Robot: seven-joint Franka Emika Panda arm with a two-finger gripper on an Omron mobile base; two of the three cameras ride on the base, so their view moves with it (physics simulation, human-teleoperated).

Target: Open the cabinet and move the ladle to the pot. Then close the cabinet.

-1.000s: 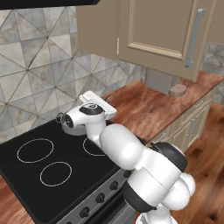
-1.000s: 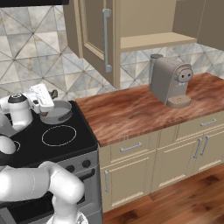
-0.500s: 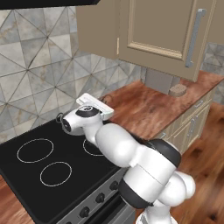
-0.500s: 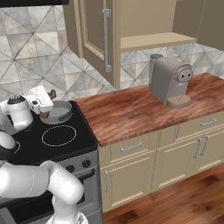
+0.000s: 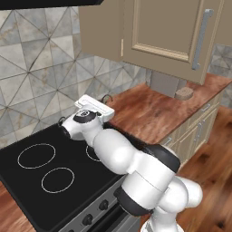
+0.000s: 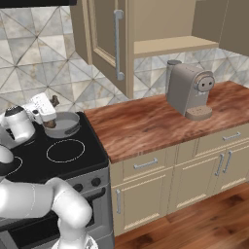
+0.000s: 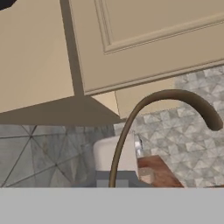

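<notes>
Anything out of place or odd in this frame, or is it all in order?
One thing stands out: the cabinet door hangs wide open above the counter, baring its shelf. The gripper, shut on the ladle, sits over the pot on the stove. Nothing looks spilled or damaged.

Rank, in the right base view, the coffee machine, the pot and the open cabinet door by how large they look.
1. Open cabinet door, largest, though cut off at the top edge.
2. Coffee machine.
3. Pot, smallest; the gripper hides part of it, so this is only as it looks.
</notes>
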